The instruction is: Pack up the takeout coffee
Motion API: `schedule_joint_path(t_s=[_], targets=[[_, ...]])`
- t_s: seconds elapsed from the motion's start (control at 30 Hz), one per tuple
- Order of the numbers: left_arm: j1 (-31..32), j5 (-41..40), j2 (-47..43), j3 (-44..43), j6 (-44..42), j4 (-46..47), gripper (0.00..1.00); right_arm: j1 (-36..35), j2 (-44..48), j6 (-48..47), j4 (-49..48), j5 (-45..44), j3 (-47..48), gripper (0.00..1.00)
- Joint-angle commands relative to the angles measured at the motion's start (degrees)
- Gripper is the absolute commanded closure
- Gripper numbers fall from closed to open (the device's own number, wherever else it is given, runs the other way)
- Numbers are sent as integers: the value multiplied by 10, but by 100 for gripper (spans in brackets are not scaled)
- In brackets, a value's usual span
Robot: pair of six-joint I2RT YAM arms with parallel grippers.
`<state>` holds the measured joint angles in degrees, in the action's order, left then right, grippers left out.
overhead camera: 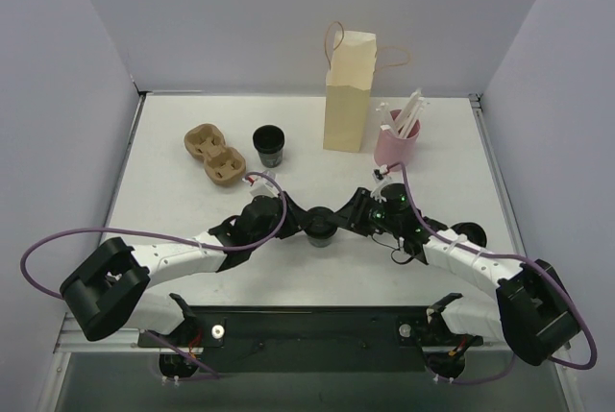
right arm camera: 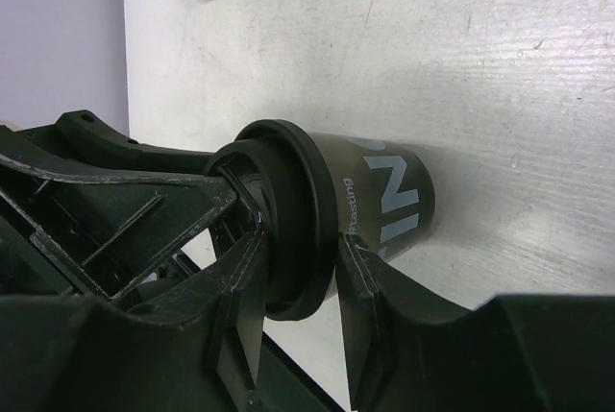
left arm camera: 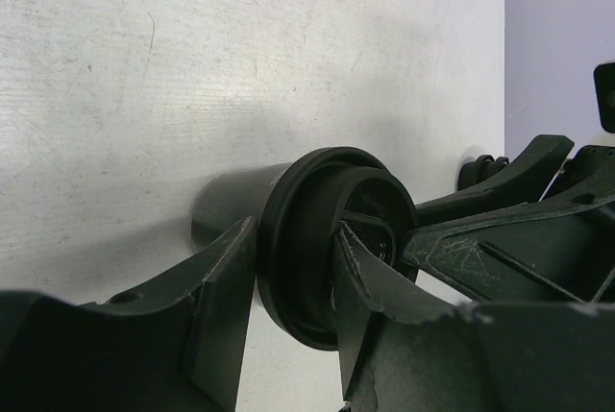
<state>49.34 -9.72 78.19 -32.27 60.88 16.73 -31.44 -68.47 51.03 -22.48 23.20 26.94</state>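
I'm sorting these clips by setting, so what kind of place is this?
Most likely a robot lab test cell staged as a coffee counter: a white table boxed in by plain lavender panels, with takeout props: a paper bag, a cup carrier and a coffee cup.

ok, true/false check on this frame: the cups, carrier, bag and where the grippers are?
1. The left gripper and the right gripper both have their fingers around the lidded cup. True.
2. The open black cup sits in the cardboard carrier. False: it stands on the table beside the carrier, whose wells are empty.
3. The paper bag stands upright at the back. True.
4. The pink cup lies tipped over. False: it is upright, right of the bag, with white sticks in it.
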Motion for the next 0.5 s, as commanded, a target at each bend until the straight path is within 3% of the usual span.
schedule_joint_path(t_s=[0.0,0.47], targets=[[10,11,41,52,-29,-207,56,-1,-21,-45,-7,-21,-41,76],[15,8,31,58,-23,-210,56,8,-50,-73,-78,-1,-74,78]])
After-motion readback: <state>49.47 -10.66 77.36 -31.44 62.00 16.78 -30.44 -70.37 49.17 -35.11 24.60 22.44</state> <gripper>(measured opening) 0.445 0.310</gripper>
